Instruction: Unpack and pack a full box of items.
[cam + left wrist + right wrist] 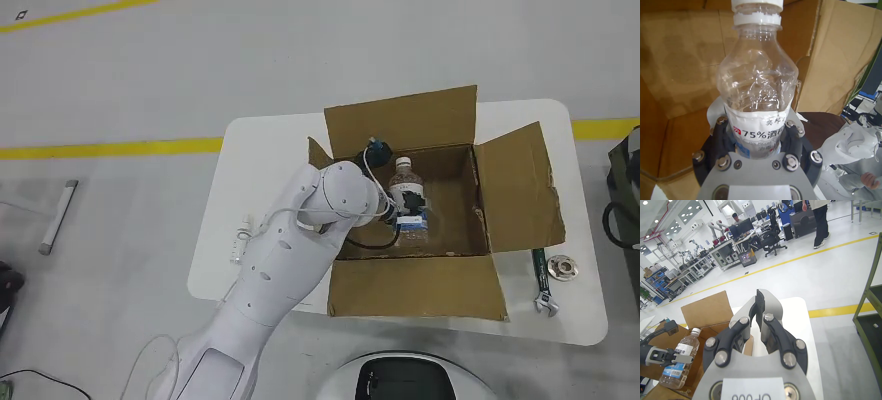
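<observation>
Cardboard box (400, 122), flaps open; clear crinkled plastic bottle (757, 79) pinched by left tool (755, 123); right tool (758, 306) pressed together.

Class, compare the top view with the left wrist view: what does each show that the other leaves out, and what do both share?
Top view adds: the white table, the box with its flaps spread open, and beside it a wrench, a round metal part and a small white tube. Left wrist view adds: the left claw up close, its dark fingers pressing both sides of the bottle at its label. Shared: box, white-capped bottle, and the left claw shut on it.
</observation>
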Available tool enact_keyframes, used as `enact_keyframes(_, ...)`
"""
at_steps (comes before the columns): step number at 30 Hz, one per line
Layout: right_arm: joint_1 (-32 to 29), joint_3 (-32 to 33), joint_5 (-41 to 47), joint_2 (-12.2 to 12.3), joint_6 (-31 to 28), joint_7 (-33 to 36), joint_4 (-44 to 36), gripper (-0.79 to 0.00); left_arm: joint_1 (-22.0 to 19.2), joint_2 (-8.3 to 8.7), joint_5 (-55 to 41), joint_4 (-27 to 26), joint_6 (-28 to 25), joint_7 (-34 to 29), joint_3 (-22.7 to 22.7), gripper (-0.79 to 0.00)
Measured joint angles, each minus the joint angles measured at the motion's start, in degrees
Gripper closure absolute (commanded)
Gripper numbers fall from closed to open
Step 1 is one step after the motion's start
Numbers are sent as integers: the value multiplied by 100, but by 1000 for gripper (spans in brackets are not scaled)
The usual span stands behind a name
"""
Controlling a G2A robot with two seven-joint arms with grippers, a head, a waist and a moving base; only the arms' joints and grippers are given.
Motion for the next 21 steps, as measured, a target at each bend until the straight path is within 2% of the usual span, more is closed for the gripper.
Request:
enact_keyframes(5, 0, 0, 0, 0, 0, 0, 0, 0, -14, 7, -207, 353, 206, 210, 169, 0)
enact_keyframes(11, 0, 0, 0, 0, 0, 0, 0, 0, -247, 3, -451, 845, 525, 529, 533, 0)
enact_keyframes(17, 0, 0, 0, 0, 0, 0, 0, 0, -660, -17, -663, 1337, 788, 791, 1198, 0)
enact_keyframes(21, 0, 0, 0, 0, 0, 0, 0, 0, -984, -44, -1146, 1637, 884, 887, 1690, 0)
